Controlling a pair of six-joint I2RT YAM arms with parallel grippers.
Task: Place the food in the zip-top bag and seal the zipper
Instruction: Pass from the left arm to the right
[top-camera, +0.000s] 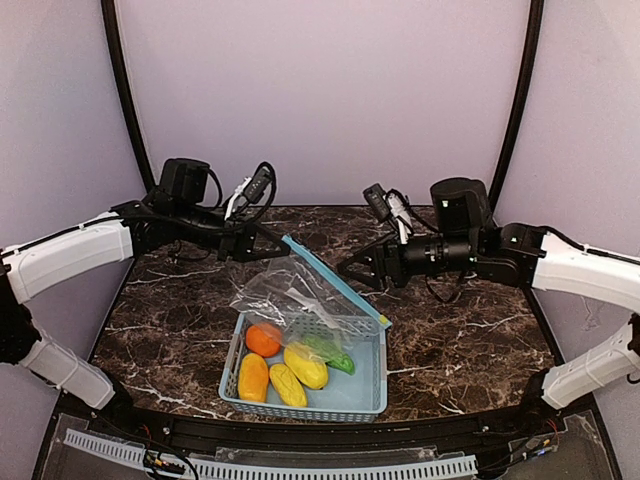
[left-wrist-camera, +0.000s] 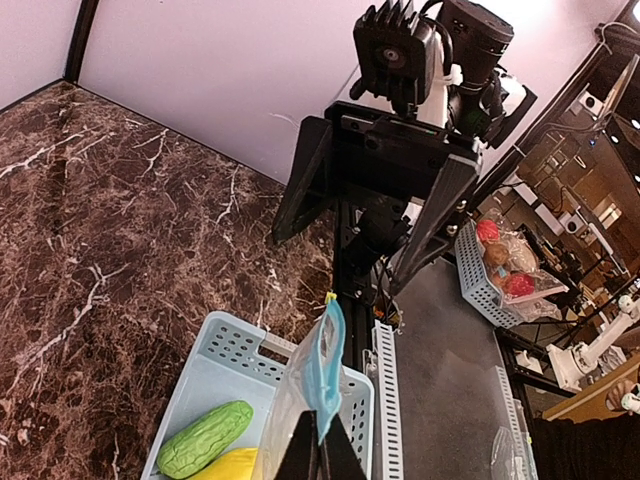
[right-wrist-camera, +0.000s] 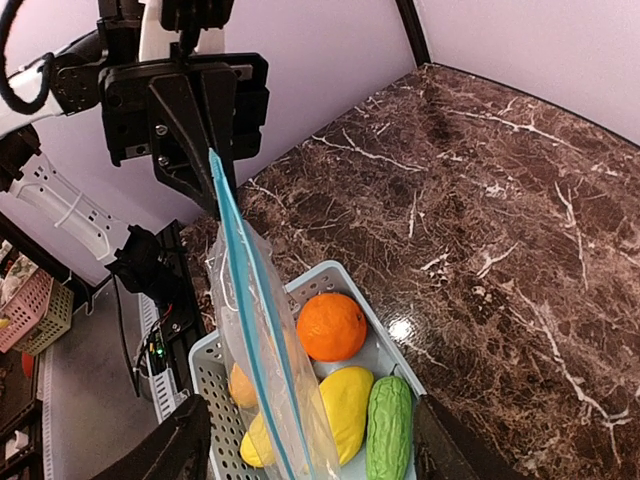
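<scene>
The zip-top bag (top-camera: 290, 290) hangs tilted over a light blue basket (top-camera: 365, 395). Its zipper (top-camera: 335, 280) runs from the upper left corner down to the basket's right rim. My left gripper (top-camera: 272, 245) is shut on that upper corner; in the left wrist view its fingers (left-wrist-camera: 322, 445) pinch the zipper (left-wrist-camera: 325, 365). The food lies in the basket: an orange (top-camera: 263, 340), three yellow fruits (top-camera: 305, 366) and a green vegetable (top-camera: 335, 355). My right gripper (top-camera: 352, 272) is open, over the right part of the bag. In the right wrist view the zipper (right-wrist-camera: 245, 300) crosses between its open jaws, left of the orange (right-wrist-camera: 330, 325).
The basket stands near the front edge of the dark marble table (top-camera: 460, 330). Purple walls close in the back and both sides. Off the table are a grey basket of red items (left-wrist-camera: 490, 270) and a pink basket (right-wrist-camera: 35, 310).
</scene>
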